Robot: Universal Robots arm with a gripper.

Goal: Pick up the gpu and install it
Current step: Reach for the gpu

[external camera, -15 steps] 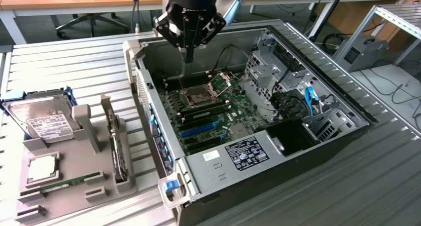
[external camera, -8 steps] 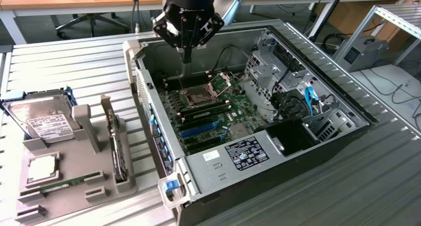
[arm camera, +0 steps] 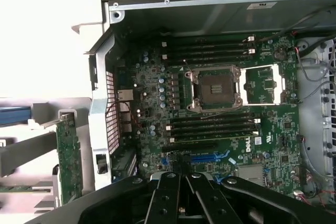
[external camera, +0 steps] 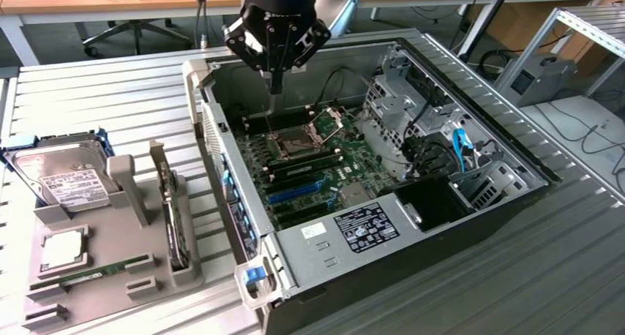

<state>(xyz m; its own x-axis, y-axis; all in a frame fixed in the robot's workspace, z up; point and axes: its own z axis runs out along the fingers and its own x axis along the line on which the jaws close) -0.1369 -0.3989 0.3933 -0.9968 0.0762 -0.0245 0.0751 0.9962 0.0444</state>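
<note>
The gpu (external camera: pixel 173 216) stands on edge in a slot of the grey holder tray (external camera: pixel 117 295), at the exterior view's left, outside the computer case. In the wrist view the gpu (arm camera: pixel 69 156) shows as a green card beside the case's rear wall. My gripper (external camera: pixel 277 85) hangs over the open case (external camera: pixel 508 141), above the far end of the motherboard (external camera: pixel 327 167) and well away from the gpu. Its black fingers (arm camera: pixel 169 184) come together to a point with nothing between them. The gripper (arm camera: pixel 181 176) looks down on the processor socket and memory slots.
The holder tray also carries a silver hard drive (external camera: pixel 61 180), a processor chip (external camera: pixel 64 249) and a narrow green memory stick (external camera: pixel 105 270). Inside the case are an open processor socket (arm camera: pixel 215 88), black memory slots (arm camera: pixel 210 128), drive cages (external camera: pixel 400 104) and cables (external camera: pixel 459 148).
</note>
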